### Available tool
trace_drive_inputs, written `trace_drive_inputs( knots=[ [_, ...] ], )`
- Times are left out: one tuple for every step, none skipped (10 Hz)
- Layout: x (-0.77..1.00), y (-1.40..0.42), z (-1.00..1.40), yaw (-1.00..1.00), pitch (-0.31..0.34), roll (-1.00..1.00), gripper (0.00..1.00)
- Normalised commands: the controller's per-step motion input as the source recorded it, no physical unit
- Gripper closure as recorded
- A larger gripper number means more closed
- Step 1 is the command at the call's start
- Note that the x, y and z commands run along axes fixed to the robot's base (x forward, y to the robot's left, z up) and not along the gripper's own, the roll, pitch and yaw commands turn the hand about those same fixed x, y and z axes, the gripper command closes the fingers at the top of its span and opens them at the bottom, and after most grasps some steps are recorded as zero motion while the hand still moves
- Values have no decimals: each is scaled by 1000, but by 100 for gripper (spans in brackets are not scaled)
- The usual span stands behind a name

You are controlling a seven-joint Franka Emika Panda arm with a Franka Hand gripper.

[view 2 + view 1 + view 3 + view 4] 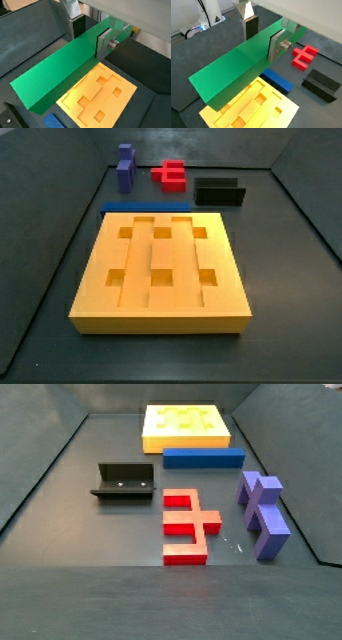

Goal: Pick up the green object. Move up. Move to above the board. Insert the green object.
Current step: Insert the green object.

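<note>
Currently gripper clamped on green bar, held above yellow board, blue bar beside board.

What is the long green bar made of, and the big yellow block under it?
The long flat green bar, clamped in the pincer above the thick orange-yellow holed block, looks like smooth matte plastic: even colour, crisp edges. The block looks like the same plastic, possibly printed; I can't be sure.

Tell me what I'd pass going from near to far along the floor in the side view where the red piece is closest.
Red piece, black fixture, blue bar, then the board. The gripper shows only in the wrist views, shut on the green object.
</note>
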Motion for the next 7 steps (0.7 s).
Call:
trace_drive_inputs(
  knots=[
    [-3, -283, -211, 0, -111, -116, 100],
    [0, -34, -474, 0, -86, -256, 100],
    [-40, 0, -603, 71, -83, -241, 100],
    [-34, 0, -720, 297, -49, -171, 100],
    [-143, 0, -774, 234, -63, -131, 100],
    [-174, 0, -731, 174, -93, -134, 100],
    [-154, -40, -737, 114, -104, -114, 100]
  ],
)
